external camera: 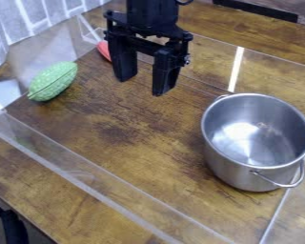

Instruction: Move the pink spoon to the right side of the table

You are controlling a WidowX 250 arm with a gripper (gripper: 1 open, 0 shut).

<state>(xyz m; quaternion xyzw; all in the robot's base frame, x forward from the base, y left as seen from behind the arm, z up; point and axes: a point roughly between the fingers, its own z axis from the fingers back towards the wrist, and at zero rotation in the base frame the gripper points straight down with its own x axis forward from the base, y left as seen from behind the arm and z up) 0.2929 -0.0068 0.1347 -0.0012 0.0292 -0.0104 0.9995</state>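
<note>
The dark tool (144,82) hung near twelve o'clock in the camera view, pointing down over the brown wood-grain worktop (130,143). Its two fingers stood apart with a gap between them, so it was at least partly open, and nothing could be seen in its hold. The pink spoon (104,50) lay toward eleven o'clock, just beside the tool in the view and partly hidden behind it; only a small pinkish-red piece showed, and its greyish end could not be made out. At ten o'clock sat a green ridged oval object (52,81), near the worktop's edge and apart from the spoon. A shiny steel pot (255,133) stood upright between three and four o'clock, open at the top, with a thin wire handle (280,181) looped at its side toward five o'clock. A clear plastic strip (85,179) ran slantwise across the worktop from nine o'clock toward six.
</note>
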